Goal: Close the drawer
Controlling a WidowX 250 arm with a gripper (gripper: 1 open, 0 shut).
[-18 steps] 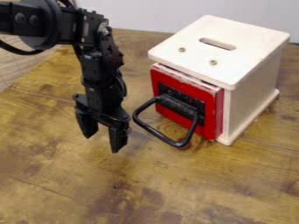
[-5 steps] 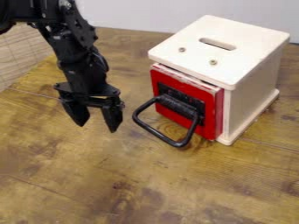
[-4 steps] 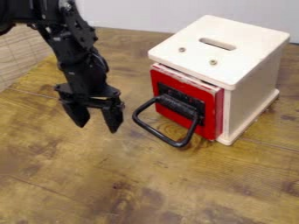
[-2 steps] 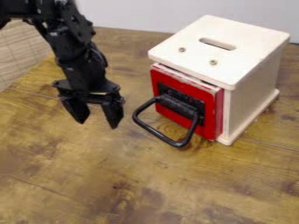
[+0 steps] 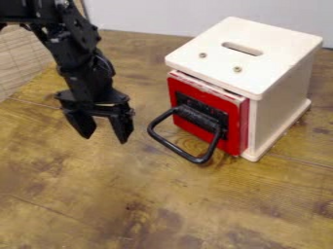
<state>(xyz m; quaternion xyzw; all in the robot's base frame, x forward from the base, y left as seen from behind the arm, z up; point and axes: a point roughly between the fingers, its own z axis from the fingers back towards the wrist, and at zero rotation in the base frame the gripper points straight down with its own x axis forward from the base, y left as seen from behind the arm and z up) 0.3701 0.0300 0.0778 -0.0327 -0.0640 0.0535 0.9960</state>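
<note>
**Red drawer, black arm, one wooden table**

Wood grain fills the nearest part of the view: the table (image 5: pixel 143 209) is worn and knotted, and bare across its whole front strip. Its edges run out of the picture at the front and right, so its full extent cannot be told.

Next back, at left of centre, hangs the single gripper (image 5: pixel 97 124), its two dark fingers (image 5: pixel 123 127) spread apart with nothing between them (the jaws are released, gripping neither handle nor anything else). The fingertips point down toward the table; whether they touch the surface or hover just above it is hard to make out. The black arm (image 5: pixel 68 49) rises from the gripper to the top left corner, where it is cut off, so its base is hidden.

Just to the gripper's right, apart from it, lies the one black loop handle (image 5: pixel 181 139), a rounded rectangle tilting down and forward toward the table. It belongs to the drawer (image 5: pixel 202 113), one glossy red front set in the near face of the cream box (image 5: pixel 258 73). The drawer stands at centre right, its front showing slightly proud of the box face; how far it is pulled out cannot be judged from this angle, and its inside is hidden.

The box top carries one oblong slot (image 5: pixel 242 47) and two small dark dots nearer its front edge (too small to identify). Behind everything, a pale wall (image 5: pixel 182 15) closes the scene, and a woven tan patch (image 5: pixel 18 68) shows at the far left, partly hidden by the arm.
</note>
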